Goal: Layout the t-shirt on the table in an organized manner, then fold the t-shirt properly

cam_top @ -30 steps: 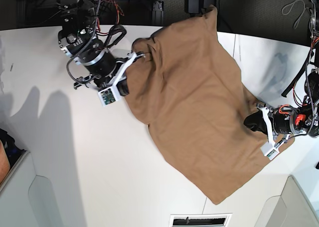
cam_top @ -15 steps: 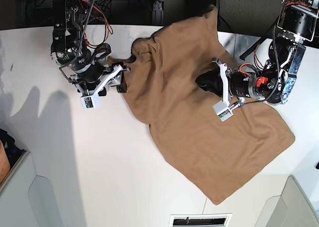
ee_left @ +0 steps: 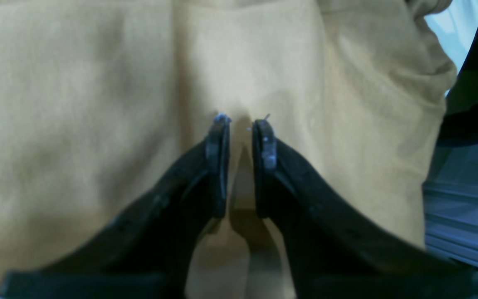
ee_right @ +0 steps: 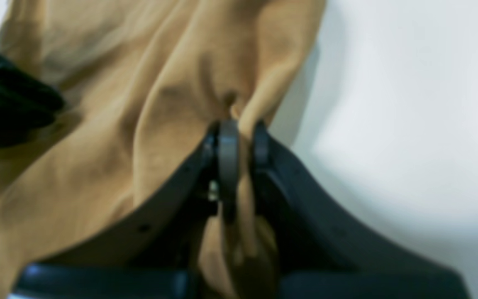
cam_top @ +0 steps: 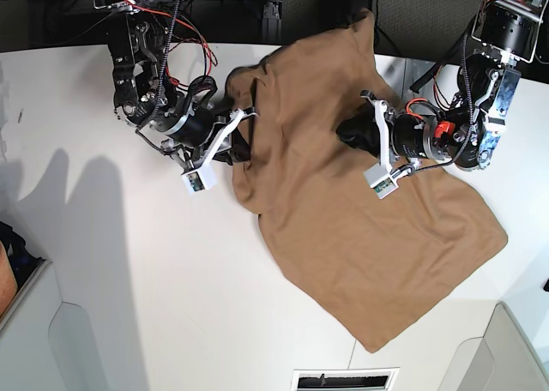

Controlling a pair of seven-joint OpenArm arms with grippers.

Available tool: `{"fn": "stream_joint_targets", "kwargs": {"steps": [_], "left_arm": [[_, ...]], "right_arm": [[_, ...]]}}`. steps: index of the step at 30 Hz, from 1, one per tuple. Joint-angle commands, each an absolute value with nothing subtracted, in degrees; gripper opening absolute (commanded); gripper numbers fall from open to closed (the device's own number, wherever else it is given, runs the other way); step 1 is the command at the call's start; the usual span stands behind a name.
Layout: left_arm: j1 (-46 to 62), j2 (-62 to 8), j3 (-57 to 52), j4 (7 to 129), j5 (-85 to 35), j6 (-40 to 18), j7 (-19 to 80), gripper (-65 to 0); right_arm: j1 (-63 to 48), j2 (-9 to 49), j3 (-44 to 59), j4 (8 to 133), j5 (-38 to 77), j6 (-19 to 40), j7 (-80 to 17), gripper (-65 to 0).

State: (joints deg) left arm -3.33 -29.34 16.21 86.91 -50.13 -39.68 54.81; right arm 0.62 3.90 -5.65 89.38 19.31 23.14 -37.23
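The white tabletop (cam_top: pixel 129 279) has lots of bare room on the left side of the base view. Next comes the right gripper (cam_top: pixel 243 144). Its fingers (ee_right: pixel 227 149) are squeezed tight on a bunched fold at the t-shirt's (cam_top: pixel 343 202) left edge. The brown t-shirt lies spread across the middle, rumpled, and its top corner hangs past the far edge of the tabletop. The left gripper (cam_top: pixel 347 134) hovers over the cloth. Its fingers (ee_left: pixel 218 153) are nearly closed, with a thin gap, and hold nothing. Red and black wires (cam_top: pixel 184 31) hang behind the arms.
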Motion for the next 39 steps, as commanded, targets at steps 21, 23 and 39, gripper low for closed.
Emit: {"fn": "stream_joint_targets", "kwargs": {"steps": [21, 23, 39], "left_arm": [[-4.25, -34.30, 13.26, 87.57, -48.38, -40.00, 51.24, -52.0], [-4.27, -34.33, 13.15, 87.57, -48.38, -40.00, 51.27, -52.0], [-4.25, -34.28, 13.15, 87.57, -48.60, -40.00, 51.24, -52.0]], "right_arm": [[5.19, 2.74, -31.62, 103.42, 7.88, 24.60, -43.57, -30.5], [5.23, 2.66, -31.20, 103.88, 7.35, 23.68, -42.26, -30.5], [9.82, -2.02, -20.38, 93.82, 5.56, 16.62, -34.46, -30.5]]}}
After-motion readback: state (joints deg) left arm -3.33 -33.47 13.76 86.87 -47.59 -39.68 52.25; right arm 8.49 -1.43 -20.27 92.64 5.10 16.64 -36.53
